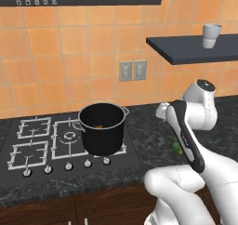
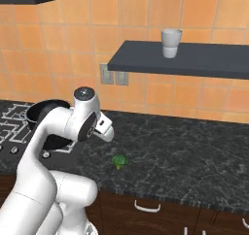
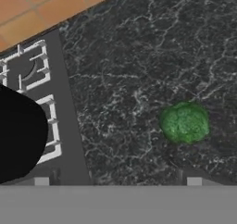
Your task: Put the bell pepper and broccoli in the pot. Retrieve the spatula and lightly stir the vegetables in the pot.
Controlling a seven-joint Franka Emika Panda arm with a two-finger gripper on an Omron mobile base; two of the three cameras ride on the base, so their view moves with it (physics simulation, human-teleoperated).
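Hand (image 2: 108, 130) jaws apart, empty; centre over small green broccoli floret (image 3: 184, 122) on dark marbled tabletop (image 3: 139, 56), then descend straight.

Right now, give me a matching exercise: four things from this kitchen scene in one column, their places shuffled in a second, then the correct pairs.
Things:
1. pot
2. bell pepper
3. broccoli
4. white cup

Places:
A. on the dark wall shelf
B. on the stove burners
C. loose on the marbled counter, right of the stove
D. inside the pot

Pairs: 1-B, 2-D, 3-C, 4-A
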